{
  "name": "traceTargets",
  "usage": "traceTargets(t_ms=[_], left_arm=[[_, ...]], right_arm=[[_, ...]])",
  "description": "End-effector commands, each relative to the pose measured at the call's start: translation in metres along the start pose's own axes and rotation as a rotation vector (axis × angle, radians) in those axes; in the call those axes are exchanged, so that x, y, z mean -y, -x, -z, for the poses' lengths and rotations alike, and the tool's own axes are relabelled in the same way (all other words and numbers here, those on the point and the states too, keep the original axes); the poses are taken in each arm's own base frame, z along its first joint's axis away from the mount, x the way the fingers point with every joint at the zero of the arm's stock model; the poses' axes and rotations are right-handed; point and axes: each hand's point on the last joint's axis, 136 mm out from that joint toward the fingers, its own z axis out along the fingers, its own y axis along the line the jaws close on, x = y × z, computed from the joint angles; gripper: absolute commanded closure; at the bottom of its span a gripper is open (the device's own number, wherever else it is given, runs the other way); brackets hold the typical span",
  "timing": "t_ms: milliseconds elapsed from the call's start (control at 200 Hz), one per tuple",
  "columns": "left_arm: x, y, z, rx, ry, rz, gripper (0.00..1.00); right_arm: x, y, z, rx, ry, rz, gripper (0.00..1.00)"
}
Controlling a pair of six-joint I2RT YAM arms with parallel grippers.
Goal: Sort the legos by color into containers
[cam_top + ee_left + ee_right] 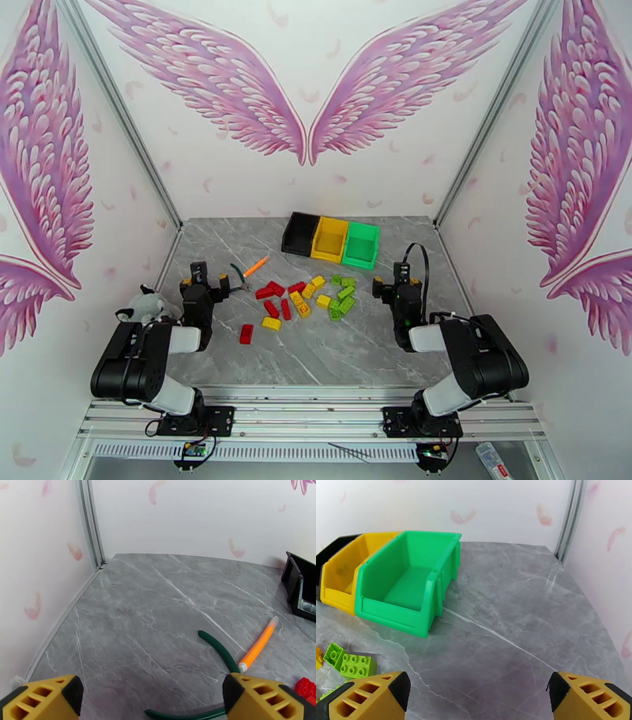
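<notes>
Behind the scattered legos (298, 300) stand three bins (326, 251); left gripper (152, 693) and right gripper (478, 691) gape wide.

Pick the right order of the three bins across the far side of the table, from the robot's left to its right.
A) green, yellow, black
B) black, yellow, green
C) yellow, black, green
B: in the top view the black bin stands leftmost, the yellow bin in the middle and the green bin rightmost, all side by side.
</notes>
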Motion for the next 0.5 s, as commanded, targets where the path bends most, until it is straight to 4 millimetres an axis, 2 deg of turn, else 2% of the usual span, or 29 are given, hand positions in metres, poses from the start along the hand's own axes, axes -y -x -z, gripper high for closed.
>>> traceTargets(t_ms=[0, 495], left_arm=[[0.008, 0.0037, -0.0048, -0.007, -0.046, -0.022, 0.01], [0.0068, 0.0033, -0.0055, -0.011, -0.059, -0.01, 0.01]], right_arm=[[-0.003, 0.0106, -0.0004, 0.027, 0.014, -0.013, 0.01], [-0.0028, 0.0119, -0.0002, 0.032, 0.016, -0.014, 0.01]])
